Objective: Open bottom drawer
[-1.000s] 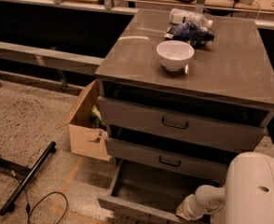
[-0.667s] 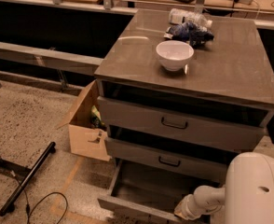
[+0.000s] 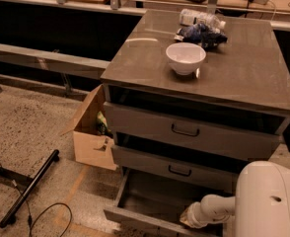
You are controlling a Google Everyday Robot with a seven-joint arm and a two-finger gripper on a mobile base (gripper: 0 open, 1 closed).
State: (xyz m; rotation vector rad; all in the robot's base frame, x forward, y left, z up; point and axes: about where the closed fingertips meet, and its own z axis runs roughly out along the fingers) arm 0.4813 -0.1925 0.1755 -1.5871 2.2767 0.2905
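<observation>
Barely anything shifts from a moment ago: the gripper (image 3: 188, 217) edges slightly left, low at the front lip of the bottom drawer (image 3: 140, 222). Whether it grips, I cannot tell. That drawer sits pulled well out beneath the middle drawer (image 3: 174, 168), interior dark. Cardboard box (image 3: 90, 144) stands left, with speckled floor (image 3: 31, 132) beyond.

A white bowl (image 3: 185, 58) stands on the grey counter (image 3: 253, 75); behind it lie a crumpled dark blue bag (image 3: 200, 34) and a clear plastic bottle (image 3: 202, 19). An open cardboard box (image 3: 90, 144) sits on the speckled floor (image 3: 31, 130), near a black bar (image 3: 29, 188) and a cable (image 3: 45, 217).
</observation>
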